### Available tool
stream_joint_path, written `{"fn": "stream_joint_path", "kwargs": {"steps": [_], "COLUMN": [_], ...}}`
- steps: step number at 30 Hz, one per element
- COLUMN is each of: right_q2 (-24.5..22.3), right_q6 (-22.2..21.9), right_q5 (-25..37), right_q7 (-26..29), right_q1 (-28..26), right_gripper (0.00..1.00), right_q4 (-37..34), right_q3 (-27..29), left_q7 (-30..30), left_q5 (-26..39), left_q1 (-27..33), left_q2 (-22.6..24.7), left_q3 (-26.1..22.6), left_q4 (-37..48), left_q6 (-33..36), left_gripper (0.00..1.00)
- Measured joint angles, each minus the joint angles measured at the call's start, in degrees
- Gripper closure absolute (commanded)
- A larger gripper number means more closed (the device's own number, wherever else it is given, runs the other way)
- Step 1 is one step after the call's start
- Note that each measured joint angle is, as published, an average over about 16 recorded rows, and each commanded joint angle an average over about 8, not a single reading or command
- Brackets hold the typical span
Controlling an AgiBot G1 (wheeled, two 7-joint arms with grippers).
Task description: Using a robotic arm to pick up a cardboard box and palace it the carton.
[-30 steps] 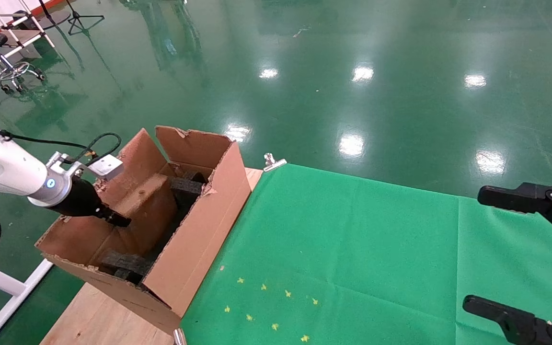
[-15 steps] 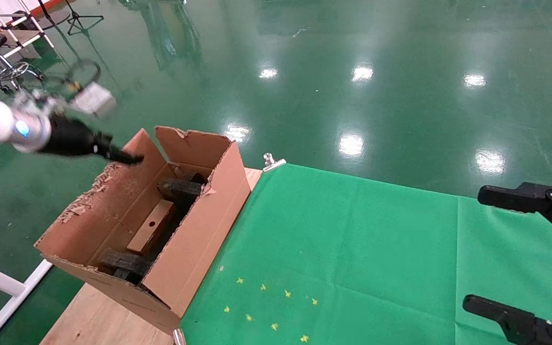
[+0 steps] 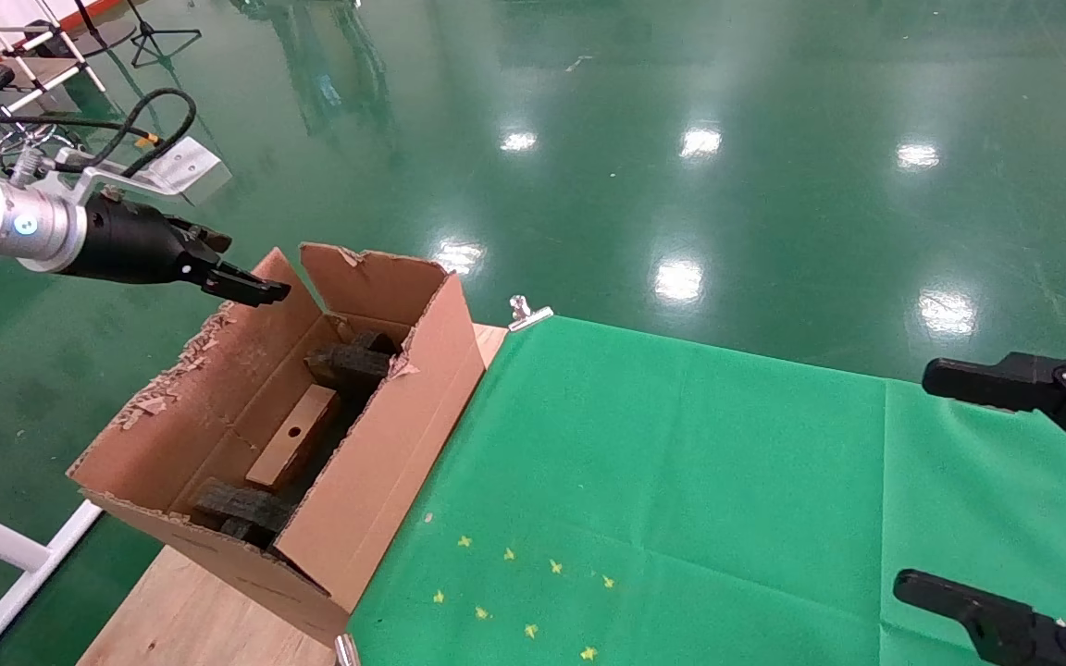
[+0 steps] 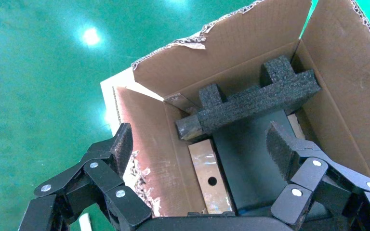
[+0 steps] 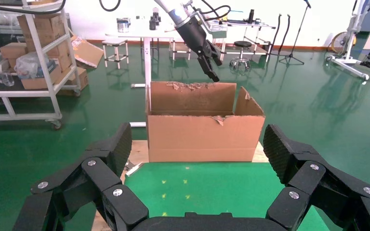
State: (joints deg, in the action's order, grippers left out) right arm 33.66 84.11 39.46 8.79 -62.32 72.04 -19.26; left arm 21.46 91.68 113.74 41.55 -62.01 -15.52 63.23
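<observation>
The white robotic arm's black left tool [image 3: 251,289] hovers above the far left flap of the large brown corrugated carton [image 3: 385,462], its fingers spread and holding nothing. The slim brown cardboard box [image 3: 292,450] lies inside the carton between dark grey foam pieces [image 4: 250,103]. The right tool [image 5: 197,159] hangs released over the green-covered bench [image 3: 681,481].
</observation>
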Motion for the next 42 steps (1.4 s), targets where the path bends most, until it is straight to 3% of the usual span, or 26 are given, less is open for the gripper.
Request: {"fn": "stream_joint_path", "kwargs": {"steps": [12, 42], "right_q2": [0.00, -0.01], "right_q6": [0.00, 0.00], "right_q5": [0.00, -0.02], "right_q7": [0.00, -0.01], "right_q1": [0.00, -0.01], "right_gripper": [0.00, 0.00], "right_q4": [-0.01, -0.01], "right_q3": [0.00, -0.02], "left_q7": [-1.04, -6.47], "left_q5": [-5.29, -30.30], "left_q1": [-5.71, -31.80], "left_q2": [-0.49, -3.88], "left_q3": [4.90, 27.97], "left_q4": [-5.52, -35.02], "left_q6": [2.16, 13.56], "left_gripper": [0.00, 0.00]}}
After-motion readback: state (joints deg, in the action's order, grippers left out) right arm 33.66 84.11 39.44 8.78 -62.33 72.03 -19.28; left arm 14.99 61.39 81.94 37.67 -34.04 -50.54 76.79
